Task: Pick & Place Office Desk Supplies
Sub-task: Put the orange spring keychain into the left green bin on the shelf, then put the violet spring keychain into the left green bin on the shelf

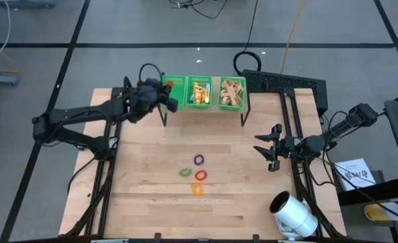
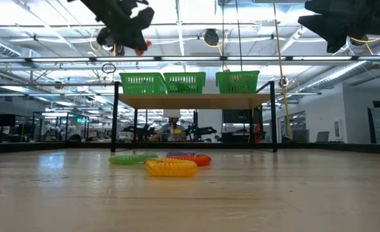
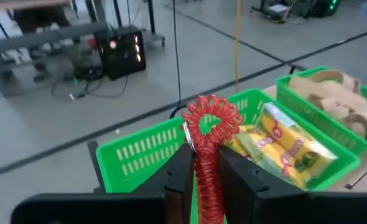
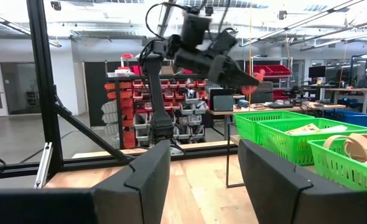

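My left gripper [image 1: 165,94] is up at the raised shelf, at the left green basket [image 1: 179,82], shut on a red coiled ring [image 3: 209,124]; the low view shows the ring [image 2: 147,45] above the baskets. The middle basket [image 1: 199,92] holds yellow oblong pieces and the right basket [image 1: 231,92] tan loops. A purple ring [image 1: 199,160], a green ring [image 1: 185,173], a red-orange ring [image 1: 200,175] and an orange ring [image 1: 197,190] lie flat on the table's middle. At the table's right side, my right gripper [image 1: 273,148] hangs open, holding nothing. My left gripper pinches the red coiled ring's lower part [image 3: 206,177] between its two fingers [image 3: 178,177]. The rest of the ring sticks out past the fingertips, its loop [image 3: 211,121] standing free over the left basket's rim. The ring is lifted clear of table and basket.
The shelf with the three baskets stands on thin black legs [image 1: 245,116] at the far edge. A large white cylinder [image 1: 293,214] lies at the near right corner. A black frame [image 1: 287,84] stands at the far right. Bare wood spreads around the rings.
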Tool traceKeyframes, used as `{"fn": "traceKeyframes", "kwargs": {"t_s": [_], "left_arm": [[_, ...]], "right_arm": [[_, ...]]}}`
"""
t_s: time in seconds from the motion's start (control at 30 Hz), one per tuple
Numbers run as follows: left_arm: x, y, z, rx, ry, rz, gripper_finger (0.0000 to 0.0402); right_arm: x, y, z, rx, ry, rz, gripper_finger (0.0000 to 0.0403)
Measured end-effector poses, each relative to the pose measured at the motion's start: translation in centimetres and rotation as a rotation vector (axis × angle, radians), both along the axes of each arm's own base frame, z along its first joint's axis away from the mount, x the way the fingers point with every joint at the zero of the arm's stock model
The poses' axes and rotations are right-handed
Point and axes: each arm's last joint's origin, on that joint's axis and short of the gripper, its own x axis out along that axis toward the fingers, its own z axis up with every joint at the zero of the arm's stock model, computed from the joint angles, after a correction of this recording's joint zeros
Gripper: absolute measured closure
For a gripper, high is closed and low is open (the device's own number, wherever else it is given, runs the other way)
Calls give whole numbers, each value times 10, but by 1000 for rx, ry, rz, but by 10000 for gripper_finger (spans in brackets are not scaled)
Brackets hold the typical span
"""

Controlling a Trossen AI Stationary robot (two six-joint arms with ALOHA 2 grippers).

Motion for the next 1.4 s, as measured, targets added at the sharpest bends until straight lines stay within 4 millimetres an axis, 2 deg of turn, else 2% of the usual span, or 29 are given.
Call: {"fn": "traceKeyframes", "kwargs": {"t_s": [0.27, 0.37, 0.53, 0.73, 0.9, 1.07, 1.2, 1.3, 1.4], "left_arm": [[12, 26, -23, -72, 46, 40, 330], [12, 32, -24, -74, 29, 64, 304], [8, 39, -24, -89, 1, 104, 237], [7, 41, -24, -84, 9, 107, 174], [8, 41, -24, -82, 13, 104, 151], [8, 40, -24, -80, 29, 87, 145], [11, 37, -23, -146, -1, -86, 144], [18, 27, -20, -194, -41, -342, 144], [27, 9, -17, -246, -81, -619, 144]], "right_arm": [[0, 0, 0, -1, 0, 0, 220], [0, 0, 0, -2, 1, 0, 220], [0, 0, 0, -4, 3, -1, 220], [0, 0, 0, -4, 3, 0, 220], [0, 0, 0, -4, 3, -1, 220], [0, 0, 0, -4, 2, -1, 220], [0, 0, 0, -4, 2, -1, 220], [0, 0, 0, -4, 3, 0, 220], [0, 0, 0, -5, 2, -1, 220]]}}
